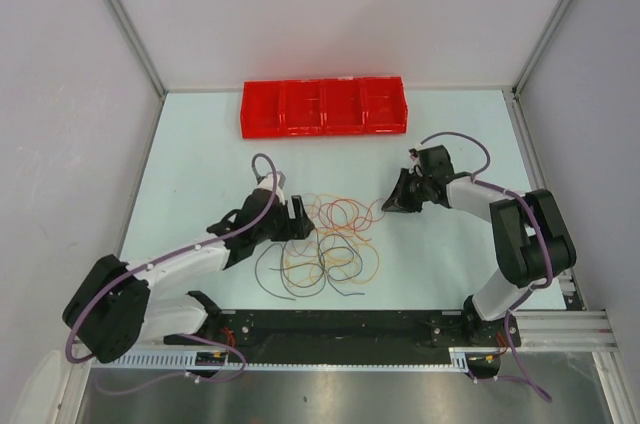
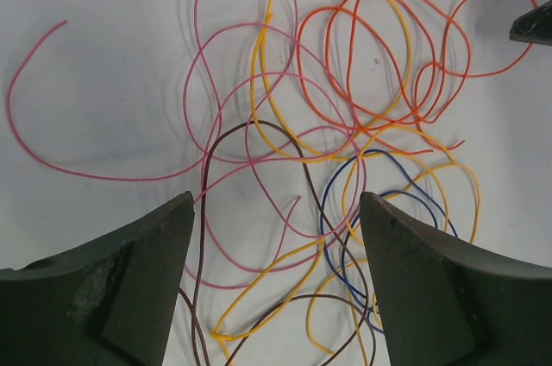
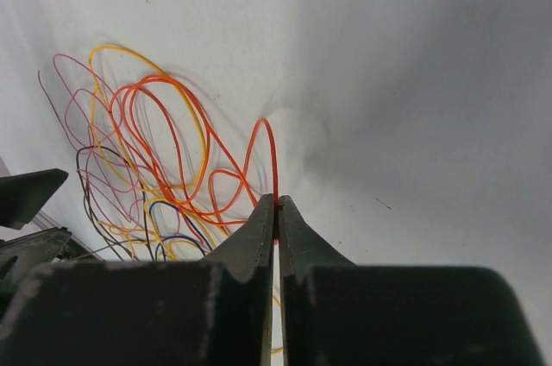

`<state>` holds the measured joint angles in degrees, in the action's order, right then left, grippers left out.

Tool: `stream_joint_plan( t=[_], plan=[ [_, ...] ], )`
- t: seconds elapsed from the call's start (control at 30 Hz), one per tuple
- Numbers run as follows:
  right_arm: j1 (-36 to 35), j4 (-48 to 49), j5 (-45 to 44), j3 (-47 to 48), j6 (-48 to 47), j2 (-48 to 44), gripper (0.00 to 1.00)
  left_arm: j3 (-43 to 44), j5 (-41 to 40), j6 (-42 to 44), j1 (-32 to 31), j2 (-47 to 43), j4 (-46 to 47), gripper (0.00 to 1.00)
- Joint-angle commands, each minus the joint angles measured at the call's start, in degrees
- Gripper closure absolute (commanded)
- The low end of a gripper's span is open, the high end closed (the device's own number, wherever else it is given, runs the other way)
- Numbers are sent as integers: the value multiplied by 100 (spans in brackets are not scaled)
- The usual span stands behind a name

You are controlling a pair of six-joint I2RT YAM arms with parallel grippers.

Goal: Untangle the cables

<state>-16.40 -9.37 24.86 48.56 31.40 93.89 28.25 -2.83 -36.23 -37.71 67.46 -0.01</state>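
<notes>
The left pincer (image 1: pixel 297 219) hangs at the left edge of the cables (image 1: pixel 330 244), its jaws spread wide with nothing between them. In its wrist view a pink cable (image 2: pixel 112 179) and a brown cable (image 2: pixel 198 236) run under the gap. Nothing pins this side, so a pull from the right would likely drag the whole heap instead of freeing one strand. The heap lies in the middle of the desk (image 1: pixel 200 144), between the two arms. Its wires are hair-thin and smooth-jacketed, a yellow cable (image 2: pixel 255 72) and a blue cable (image 2: pixel 323 202) among them, curled in springy round loops laid over one another on the pale matt surface. To the right, the right pincer (image 1: pixel 392 202) is pinched fully closed on the outer loop of the orange cable (image 3: pixel 272 159). That cable's other loops cross the yellow and pink ones, so tension could cinch a crossing into a knot. So slick a wire might also slide out of the closed tips.
</notes>
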Motion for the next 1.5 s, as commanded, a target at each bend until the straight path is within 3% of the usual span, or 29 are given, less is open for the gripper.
stream_joint_plan(
  t=[0.0,0.2,0.53,0.87,1.07,1.13,1.23,1.47],
  plan=[
    [14,-30,89,101,-63,-151,100,-162,2,-25,-96,223,633,18],
    [32,-618,-16,987,-266,-862,100,-57,72,107,-105,268,512,19],
    [67,-1234,-157,3176,-380,-1154,100,979,-402,564,-105,-1041,-1720,11],
    [-20,-1691,-342,5812,-327,-92,100,1823,-1017,661,-96,-2588,-3669,3],
    [-153,-2192,-350,8228,-310,876,100,2001,-1702,925,-104,-2984,-4375,0],
    [-144,-2289,-420,9131,-327,1333,100,1922,-1599,916,-105,-3115,-4280,0],
    [-91,-1966,-456,9637,-240,1729,100,1824,-1369,1003,-105,-3186,-4059,0],
    [137,-550,-684,9444,-72,1852,100,1816,-1483,1030,-105,-3353,-4024,0]
  ],
)
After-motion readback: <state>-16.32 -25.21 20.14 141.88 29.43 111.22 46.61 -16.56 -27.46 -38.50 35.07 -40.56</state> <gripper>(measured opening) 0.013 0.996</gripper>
